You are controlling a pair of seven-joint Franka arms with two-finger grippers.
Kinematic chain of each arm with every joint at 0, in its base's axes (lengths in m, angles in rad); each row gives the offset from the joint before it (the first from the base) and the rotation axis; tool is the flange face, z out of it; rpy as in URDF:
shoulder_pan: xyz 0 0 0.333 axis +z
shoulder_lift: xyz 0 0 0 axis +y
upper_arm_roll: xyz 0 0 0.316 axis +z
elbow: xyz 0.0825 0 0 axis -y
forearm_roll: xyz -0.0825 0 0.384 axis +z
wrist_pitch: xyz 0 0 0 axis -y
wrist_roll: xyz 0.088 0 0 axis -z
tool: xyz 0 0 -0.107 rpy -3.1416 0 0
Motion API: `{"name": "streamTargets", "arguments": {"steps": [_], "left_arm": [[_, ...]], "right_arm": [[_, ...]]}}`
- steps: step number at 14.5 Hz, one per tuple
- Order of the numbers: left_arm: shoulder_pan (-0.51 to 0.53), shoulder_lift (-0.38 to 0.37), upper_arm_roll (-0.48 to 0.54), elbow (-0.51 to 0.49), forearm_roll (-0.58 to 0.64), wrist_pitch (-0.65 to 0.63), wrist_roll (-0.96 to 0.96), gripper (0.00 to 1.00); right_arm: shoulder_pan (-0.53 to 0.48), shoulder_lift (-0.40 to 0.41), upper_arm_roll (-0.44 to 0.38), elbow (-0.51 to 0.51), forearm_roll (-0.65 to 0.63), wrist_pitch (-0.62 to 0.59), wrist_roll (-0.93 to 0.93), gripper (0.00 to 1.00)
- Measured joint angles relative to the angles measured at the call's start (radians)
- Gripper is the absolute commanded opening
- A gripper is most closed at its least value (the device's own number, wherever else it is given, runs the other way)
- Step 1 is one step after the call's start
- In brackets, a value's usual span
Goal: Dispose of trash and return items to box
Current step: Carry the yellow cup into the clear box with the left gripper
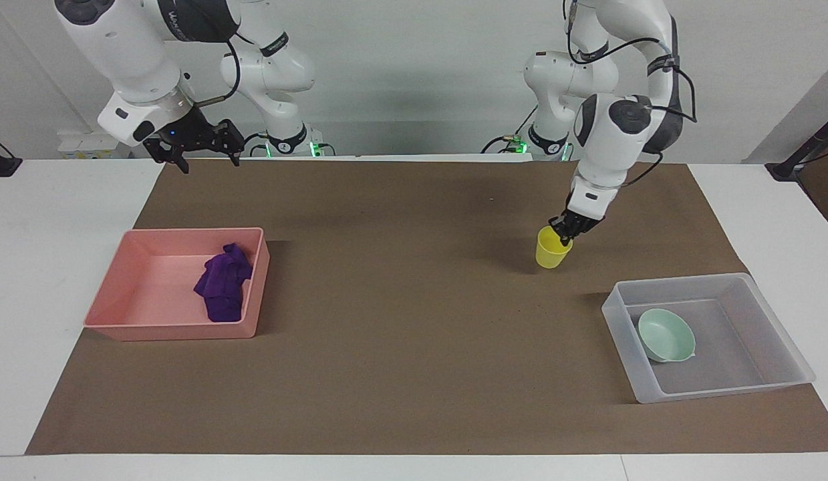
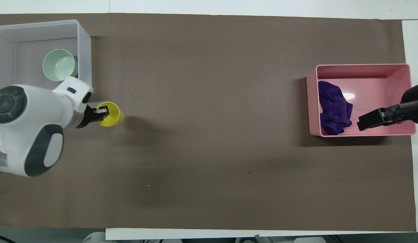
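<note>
My left gripper is shut on the rim of the yellow cup and holds it just above the mat, between the middle of the table and the clear-grey tray. From overhead the gripper and cup sit beside that tray's corner. The mint-green bowl lies in the clear tray. The purple rag lies in the pink tray. My right gripper is open, empty and raised over the robots' side of the pink tray.
A brown mat covers the table between the two trays. From overhead the right gripper covers part of the pink tray's floor and right-hand wall, next to the rag.
</note>
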Motion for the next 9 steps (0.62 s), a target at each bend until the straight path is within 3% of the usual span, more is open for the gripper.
{"name": "streamTargets", "arguments": {"steps": [2, 4, 9], "left_arm": [[0.057, 0.065, 0.005, 0.207, -0.009, -0.129, 0.018, 0.00], [0.141, 0.140, 0.009, 0.344, -0.041, -0.139, 0.054, 0.00], [0.292, 0.343, 0.012, 0.416, -0.104, -0.011, 0.110, 0.00]], "right_arm": [[0.000, 0.001, 0.000, 0.000, 0.000, 0.000, 0.000, 1.00], [0.000, 0.002, 0.000, 0.000, 0.000, 0.004, 0.000, 1.00], [0.000, 0.005, 0.000, 0.000, 0.000, 0.040, 0.000, 1.00]]}}
